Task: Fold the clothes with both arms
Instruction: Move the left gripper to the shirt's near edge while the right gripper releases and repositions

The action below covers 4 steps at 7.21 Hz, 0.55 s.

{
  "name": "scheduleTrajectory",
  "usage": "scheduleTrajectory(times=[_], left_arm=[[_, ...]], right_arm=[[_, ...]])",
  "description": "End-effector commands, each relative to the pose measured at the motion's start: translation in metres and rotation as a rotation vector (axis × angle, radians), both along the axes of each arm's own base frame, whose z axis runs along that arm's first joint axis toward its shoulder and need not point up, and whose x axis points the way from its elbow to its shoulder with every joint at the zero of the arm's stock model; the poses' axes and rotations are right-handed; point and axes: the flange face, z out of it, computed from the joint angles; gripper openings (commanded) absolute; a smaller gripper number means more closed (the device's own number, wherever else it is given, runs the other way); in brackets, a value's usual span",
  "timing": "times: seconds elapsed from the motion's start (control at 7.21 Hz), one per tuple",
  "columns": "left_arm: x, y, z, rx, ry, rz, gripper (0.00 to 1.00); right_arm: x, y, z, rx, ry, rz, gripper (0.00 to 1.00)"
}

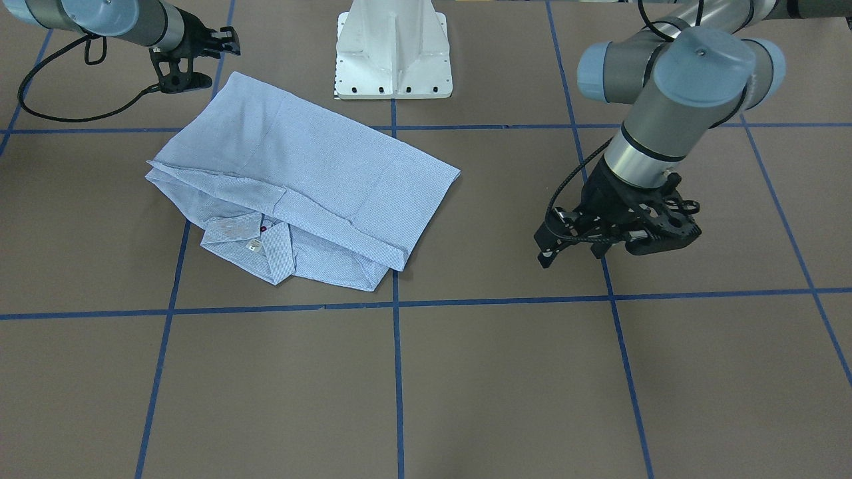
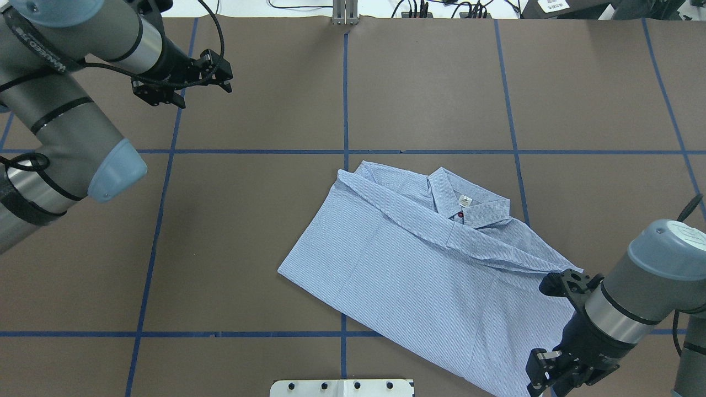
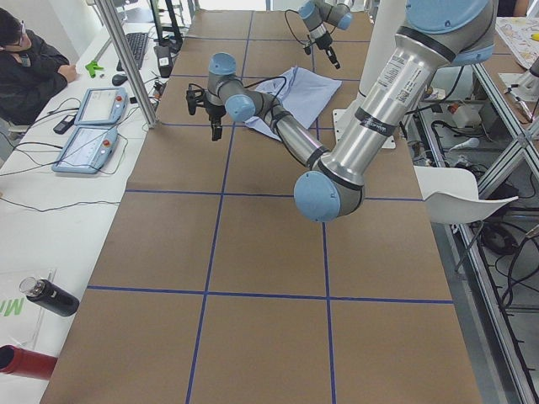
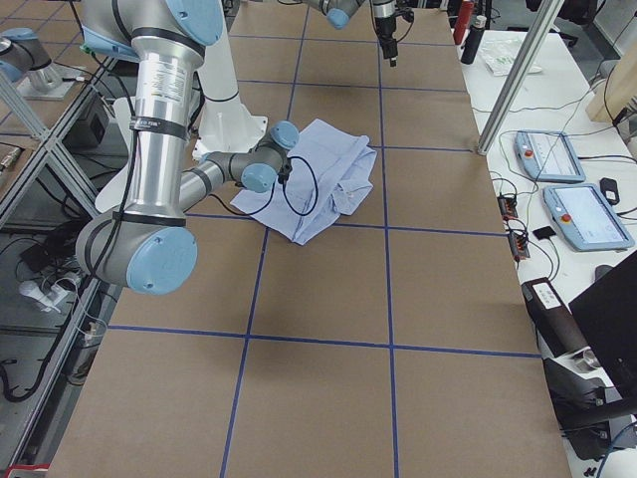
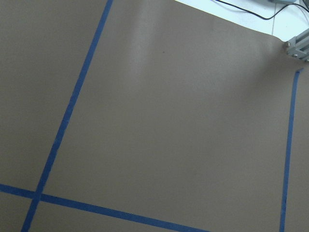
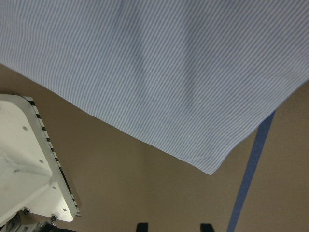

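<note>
One finely striped light-blue shirt (image 2: 419,275), folded to a rough rectangle with its collar (image 2: 469,208) exposed, lies flat on the matte brown table (image 2: 248,231). We find the right gripper (image 2: 554,375) spread and empty by one corner. The left gripper (image 1: 576,247) is likewise parted and well apart from the shirt.

The front-facing camera looked steeply down across the table (image 1: 506,372), white pedestal (image 1: 394,53) at 12 o'clock; the overhead saw it at 6. All exterior views shared the shirt (image 1: 299,179); the right wrist camera sat close over its edge, the left over bare tabletop.
</note>
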Motion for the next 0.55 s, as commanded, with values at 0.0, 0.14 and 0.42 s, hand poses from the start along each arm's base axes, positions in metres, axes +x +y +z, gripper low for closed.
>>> scheduleTrajectory(times=[0.0, 0.14, 0.42], left_arm=[[0.065, 0.074, -0.009, -0.069, 0.057, 0.092, 0.99], [0.102, 0.110, -0.014, -0.164, 0.081, 0.103, 0.99], [0.161, 0.173, -0.019, -0.285, 0.084, 0.076, 0.99]], right_arm=[[0.024, -0.066, -0.023, 0.059, -0.044, 0.187, 1.00], [0.032, -0.088, -0.034, 0.113, -0.056, 0.266, 1.00], [0.042, -0.118, -0.055, 0.183, -0.072, 0.381, 1.00]])
